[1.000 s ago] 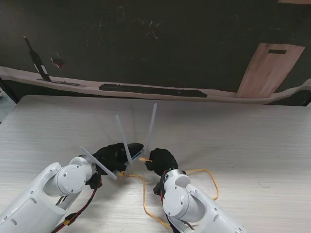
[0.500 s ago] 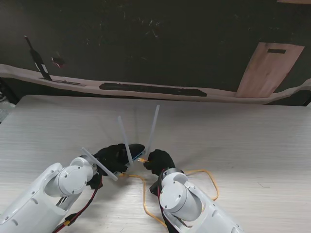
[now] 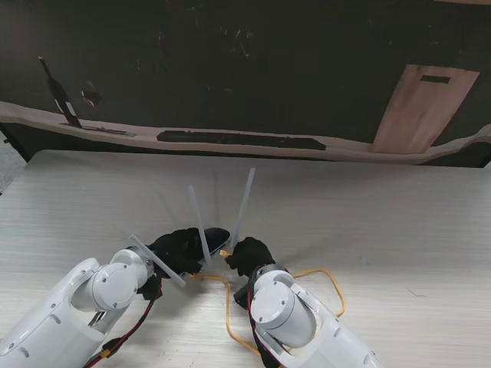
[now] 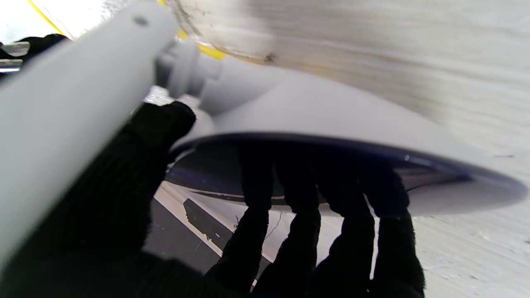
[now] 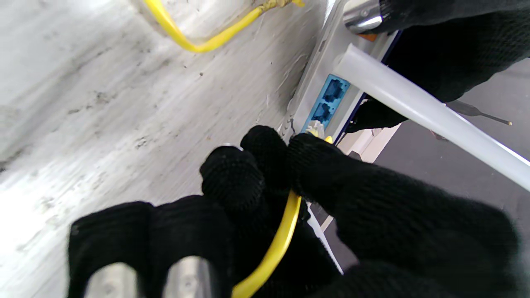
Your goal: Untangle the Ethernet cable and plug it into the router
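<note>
The yellow Ethernet cable (image 5: 273, 248) is pinched in the right robot hand (image 3: 247, 255), its plug (image 5: 316, 129) right at the router's (image 3: 209, 239) blue ports (image 5: 328, 101). The left robot hand (image 3: 178, 249) grips the router, lifted and tilted, antennas (image 3: 243, 205) up, over the worktop's (image 3: 383, 222) middle, slack cable looping there

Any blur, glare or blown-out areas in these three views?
Stand view: evenly lit, sharp. Left wrist view: the white plastic router held by the black-gloved left hand is soft, too close; one corner is blown out. Right wrist view: sharp on the blue ports; the pale wooden table is overexposed.
</note>
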